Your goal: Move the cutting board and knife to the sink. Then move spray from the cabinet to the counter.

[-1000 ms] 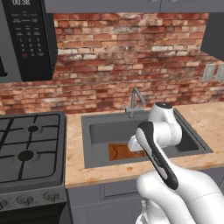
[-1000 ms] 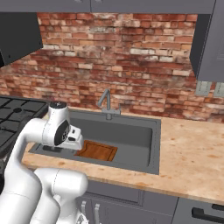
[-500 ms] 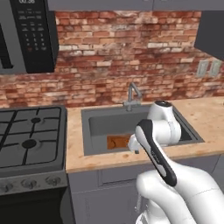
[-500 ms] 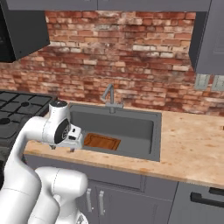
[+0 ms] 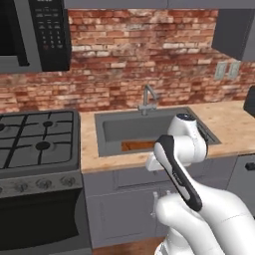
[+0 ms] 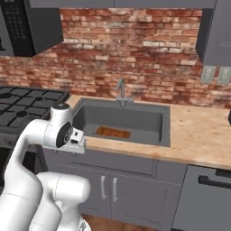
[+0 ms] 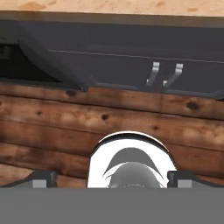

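Observation:
The dark reddish-brown cutting board [image 5: 137, 145] [image 6: 113, 132] lies flat on the bottom of the dark grey sink [image 5: 149, 127] [image 6: 135, 118], below the silver faucet [image 5: 147, 99] [image 6: 121, 92]. I cannot see the knife or the spray. A dark grey wall cabinet [image 5: 234, 30] [image 6: 216, 34] hangs shut at the upper right, above the beige counter [image 5: 229, 119] [image 6: 198, 135]. My gripper [image 7: 111, 179] hangs in front of the counter's edge and points down at the floor. Its fingertips [image 7: 41, 178] stand wide apart, open, with nothing between them.
A black gas stove [image 5: 37, 139] stands left of the sink with a microwave [image 5: 35, 32] above it. Grey base cabinet doors with short handles [image 6: 113, 189] [image 7: 164, 74] sit under the sink. Wooden floor [image 7: 131, 118] lies below the hand.
The whole picture has shifted: the base has backed away from the counter, so more of the cabinet fronts and stove shows. The board stays in the sink and the gripper stays open.

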Tool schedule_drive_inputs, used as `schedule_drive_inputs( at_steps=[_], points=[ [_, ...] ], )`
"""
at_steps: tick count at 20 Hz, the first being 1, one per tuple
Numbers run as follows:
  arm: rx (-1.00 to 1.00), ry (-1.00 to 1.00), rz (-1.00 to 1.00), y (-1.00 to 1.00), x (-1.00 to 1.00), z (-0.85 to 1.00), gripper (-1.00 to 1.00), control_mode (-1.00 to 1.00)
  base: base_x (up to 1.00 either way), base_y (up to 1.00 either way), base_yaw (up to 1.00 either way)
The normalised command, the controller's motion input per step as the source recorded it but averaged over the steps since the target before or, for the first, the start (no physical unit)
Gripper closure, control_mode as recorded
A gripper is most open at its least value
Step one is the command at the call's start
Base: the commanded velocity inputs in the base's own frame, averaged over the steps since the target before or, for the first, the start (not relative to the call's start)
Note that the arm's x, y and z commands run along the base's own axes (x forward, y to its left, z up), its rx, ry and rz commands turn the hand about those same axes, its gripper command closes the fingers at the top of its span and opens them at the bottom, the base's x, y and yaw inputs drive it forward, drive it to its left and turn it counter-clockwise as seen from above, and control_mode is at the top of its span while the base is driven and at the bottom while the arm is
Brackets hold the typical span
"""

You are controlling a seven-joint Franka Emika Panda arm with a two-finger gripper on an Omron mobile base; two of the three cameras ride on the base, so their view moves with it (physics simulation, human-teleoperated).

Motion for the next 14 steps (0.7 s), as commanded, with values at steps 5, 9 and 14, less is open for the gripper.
schedule_drive_inputs(
  at_steps=[5, 9, 14],
  points=[
    [0.00, 0.00, 0.00, 0.00, 0.00, 0.00, -1.00, 1.00, -0.03, 0.75, -0.11],
    [0.00, 0.00, 0.00, 0.00, 0.00, 0.00, -1.00, 1.00, 0.00, 0.79, -0.08],
    [0.00, 0.00, 0.00, 0.00, 0.00, 0.00, -1.00, 1.00, 0.00, 0.82, -0.05]
  ],
)
